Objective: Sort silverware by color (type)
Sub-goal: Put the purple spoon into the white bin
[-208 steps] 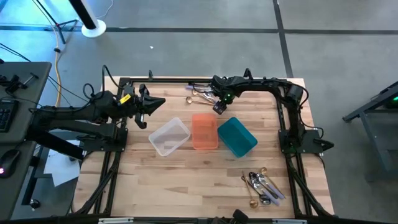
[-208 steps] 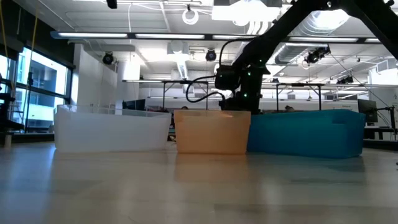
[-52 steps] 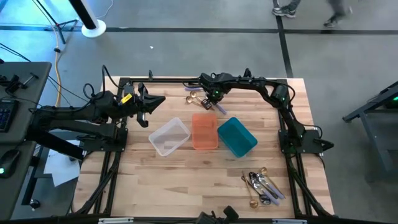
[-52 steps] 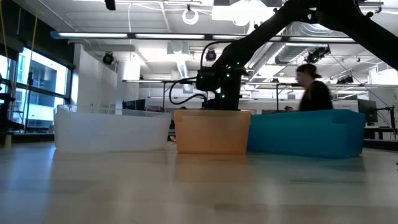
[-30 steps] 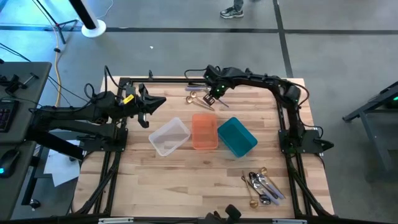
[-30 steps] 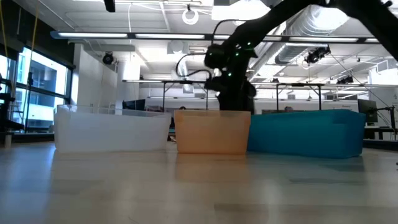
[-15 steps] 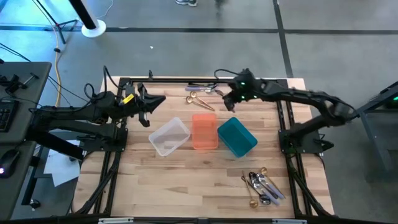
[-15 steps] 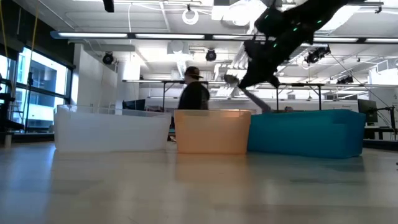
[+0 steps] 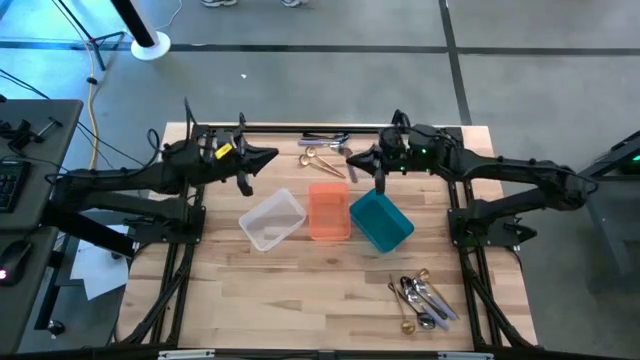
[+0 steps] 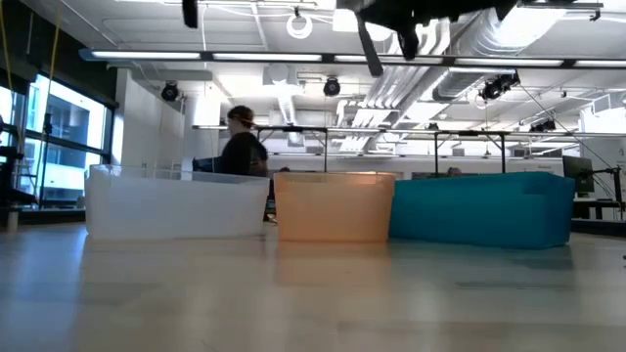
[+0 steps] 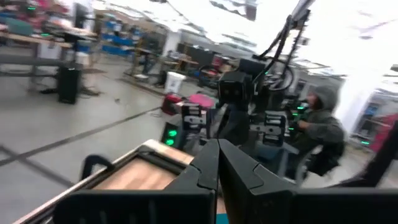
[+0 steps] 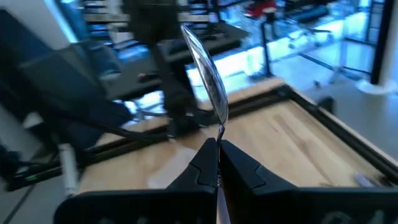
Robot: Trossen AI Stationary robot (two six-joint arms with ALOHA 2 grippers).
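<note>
The right hand (image 12: 217, 163) was clamped on a silver spoon (image 12: 208, 78) by its neck, above the teal bin's (image 9: 383, 221) far edge. Held so thinly, it might have slipped or swung. The left hand (image 11: 217, 163), pressed shut and empty, hovered far-left.

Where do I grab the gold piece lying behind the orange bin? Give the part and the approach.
Take the gold piece by its thin handle, mid-length, coming straight down with the fingers across it. It lies flat on the table, so no side offers a hold. The left gripper is near it and holds nothing. The right gripper already holds a silver spoon.
</note>
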